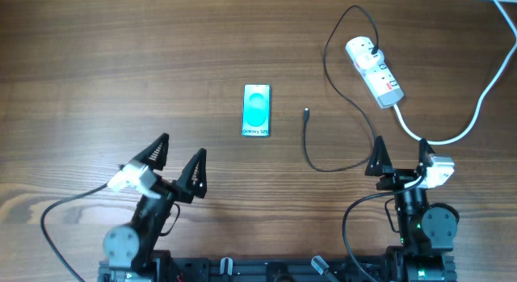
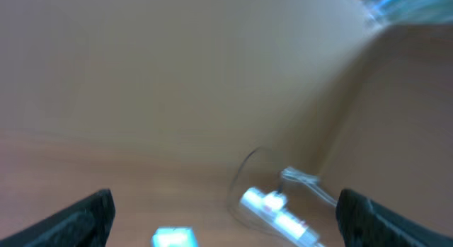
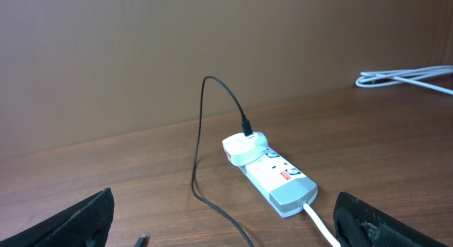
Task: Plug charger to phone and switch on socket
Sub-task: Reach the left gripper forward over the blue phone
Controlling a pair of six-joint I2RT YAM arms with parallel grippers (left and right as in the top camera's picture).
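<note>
My left fingers [image 1: 195,167] and right fingers [image 1: 376,157] both spread wide, empty. The charger [image 1: 306,141] tip lies loose ahead of the right pair, left of them the phone [image 1: 256,110], so I'd fetch it there.

Table [image 1: 121,56] of brown wood grain, smooth, with a low satin sheen. Phone [image 1: 256,110] with a glossy, glass-like teal screen. Socket [image 3: 272,177] in smooth white plastic, faintly shiny. Thick white cord [image 3: 317,220] in a smooth, rubbery-looking sheath. Charger [image 1: 305,141] cable thin, black and matt, its adapter of shiny white plastic. Matt black plastic on the fingers [image 1: 156,151] of the left gripper [image 1: 176,161] and right gripper [image 1: 400,157].
</note>
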